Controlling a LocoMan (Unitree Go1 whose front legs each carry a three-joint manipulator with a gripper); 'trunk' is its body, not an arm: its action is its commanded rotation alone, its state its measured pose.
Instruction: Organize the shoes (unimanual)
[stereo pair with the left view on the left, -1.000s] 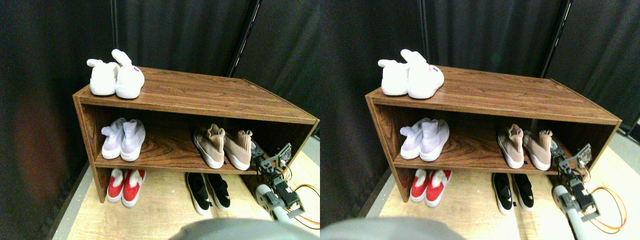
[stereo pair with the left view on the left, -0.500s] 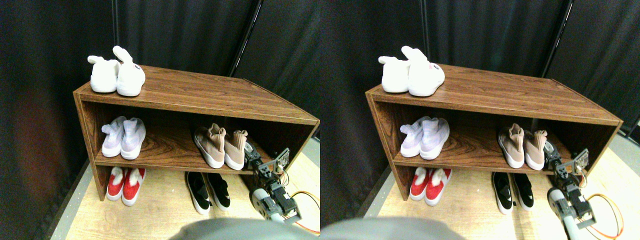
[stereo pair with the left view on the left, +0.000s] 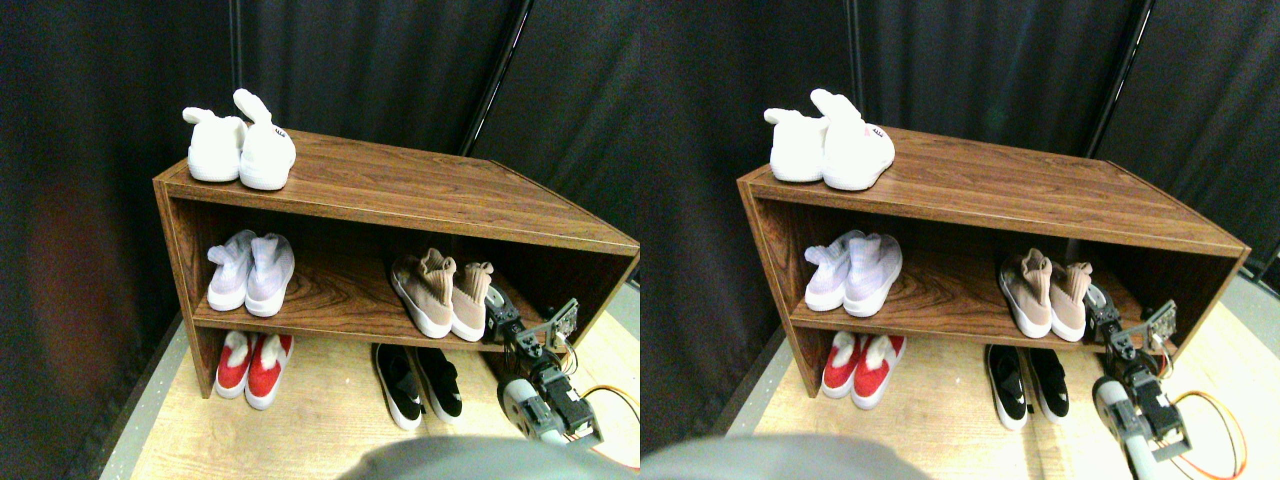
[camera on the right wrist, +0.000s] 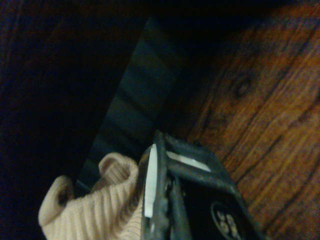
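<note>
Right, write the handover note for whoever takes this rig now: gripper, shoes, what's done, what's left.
Right gripper: on the middle shelf, against the outer side of the right tan sneaker; the wrist view shows its jaw beside the knit collar. Grip unclear.
Tan sneakers: both on the middle shelf, right part, left tan sneaker close beside its mate.
Black slip-ons: side by side on the floor under the shelf.
Done: both pairs sit paired.
Left: probably finish nudging the right tan sneaker flush with its mate, then pull the arm out.

Ribbed tan knit sneakers (stereo pair with the left view on the left: 438, 293) on a glossy, dark-grained wood shelf (stereo pair with the left view on the left: 340, 290); fluffy white slippers (stereo pair with the left view on the left: 241, 148).
</note>
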